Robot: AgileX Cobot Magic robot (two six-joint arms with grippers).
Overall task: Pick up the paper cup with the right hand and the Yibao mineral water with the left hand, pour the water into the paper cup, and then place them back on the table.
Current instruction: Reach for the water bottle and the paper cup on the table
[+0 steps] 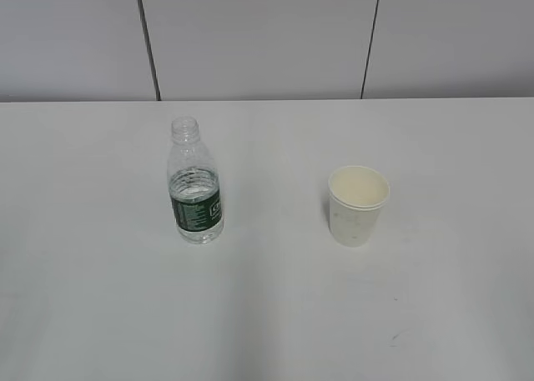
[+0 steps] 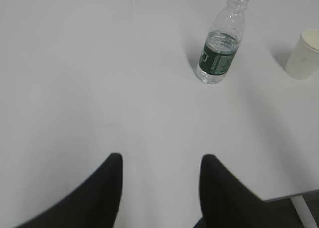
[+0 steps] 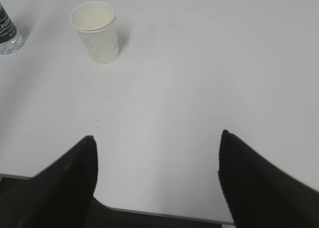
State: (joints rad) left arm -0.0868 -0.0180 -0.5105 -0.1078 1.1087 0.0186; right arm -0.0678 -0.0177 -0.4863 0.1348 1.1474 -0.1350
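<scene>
The Yibao mineral water stands upright and uncapped on the white table, left of centre, partly filled with water. The paper cup stands upright to its right. Neither arm shows in the exterior view. In the left wrist view my left gripper is open and empty near the table's front edge, with the bottle far ahead to the right and the cup at the right border. In the right wrist view my right gripper is open and empty, with the cup far ahead to the left.
A grey panelled wall with dark seams stands behind the table. The table's front edge shows below the right gripper. A faint dark mark lies on the tabletop in front of the cup.
</scene>
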